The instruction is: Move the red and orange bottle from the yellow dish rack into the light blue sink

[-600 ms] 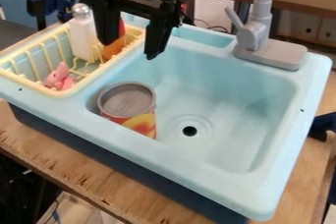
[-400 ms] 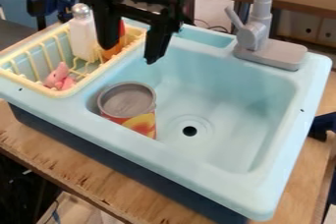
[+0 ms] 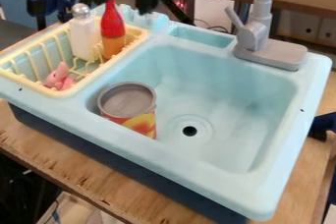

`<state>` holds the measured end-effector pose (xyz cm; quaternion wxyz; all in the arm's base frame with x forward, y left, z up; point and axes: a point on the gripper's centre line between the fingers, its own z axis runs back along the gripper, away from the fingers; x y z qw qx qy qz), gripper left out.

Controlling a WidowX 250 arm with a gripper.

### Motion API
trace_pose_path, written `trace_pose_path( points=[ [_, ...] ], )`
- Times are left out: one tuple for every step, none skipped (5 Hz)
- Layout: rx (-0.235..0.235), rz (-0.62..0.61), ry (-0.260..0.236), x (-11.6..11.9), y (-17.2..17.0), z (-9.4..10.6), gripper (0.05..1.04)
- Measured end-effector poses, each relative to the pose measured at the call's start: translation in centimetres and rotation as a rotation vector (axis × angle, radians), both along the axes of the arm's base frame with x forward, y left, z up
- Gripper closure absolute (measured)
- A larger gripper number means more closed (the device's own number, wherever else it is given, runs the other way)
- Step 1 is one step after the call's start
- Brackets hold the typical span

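At the top edge of the camera view my gripper [image 3: 123, 3] hangs above the back left of the sink, open, its two fingers apart. The neck of a red and orange bottle [image 3: 112, 29] shows between and below the fingers; whether they touch it I cannot tell. The bottle stands in a yellow dish rack [image 3: 41, 89], beside a white shaker with a metal top [image 3: 82, 32]. A small pink toy [image 3: 60, 77] lies in the rack's front part. In the left of the light blue basin is a can [image 3: 128, 105] with a grey top and a red and yellow label.
The light blue sink [image 3: 226, 100] sits on a wooden table [image 3: 59, 161], its round drain near the middle of the basin. A grey faucet [image 3: 265, 43] rises tall at the back right. Dark blue clamps stand at the upper left and right edge.
My gripper has moved up, away from the basin, so its upper part has left the view. More of the red bottle is now uncovered. The can and rack have kept their places.
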<state>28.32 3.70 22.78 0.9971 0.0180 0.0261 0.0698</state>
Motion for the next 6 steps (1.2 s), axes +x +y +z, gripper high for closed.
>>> trace_pose_path(
  points=[
    [-0.003, -0.018, -0.01, 0.8, 1.7, 1.9, 0.083],
    [0.016, -0.024, -0.008, 1.7, 3.7, 2.6, 0.083],
    [0.051, -0.034, 0.029, 3.0, 5.6, 1.3, 0.083],
    [0.076, -0.044, 0.061, 3.5, 6.6, 0.0, 0.083],
    [0.089, -0.075, 0.062, 4.4, 7.1, -1.5, 0.083],
    [0.07, -0.095, 0.099, 4.9, 7.2, -3.0, 0.083]
  ],
)
